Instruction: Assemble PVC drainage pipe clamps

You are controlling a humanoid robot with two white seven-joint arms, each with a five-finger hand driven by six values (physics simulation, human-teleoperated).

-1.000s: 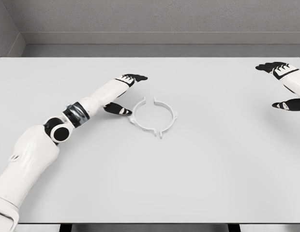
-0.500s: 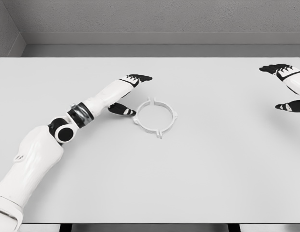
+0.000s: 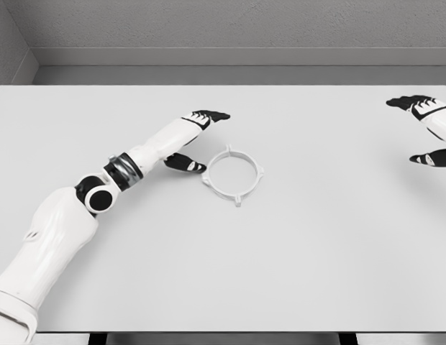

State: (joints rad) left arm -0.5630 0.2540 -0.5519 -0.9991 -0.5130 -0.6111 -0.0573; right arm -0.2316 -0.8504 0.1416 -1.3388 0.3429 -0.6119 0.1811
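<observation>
White plastic clamp [image 3: 234, 173] lies as a closed ring mid-table [image 3: 280, 251], so joining looks done, the left robot hand [image 3: 198, 140] spread empty just beside it, the right robot hand [image 3: 428, 129] open, well apart.

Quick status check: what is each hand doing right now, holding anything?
Left hand: open, fingers spread, holding nothing, just left of the clamp ring.
Right hand: open, holding nothing, at the table's far right edge.
</observation>
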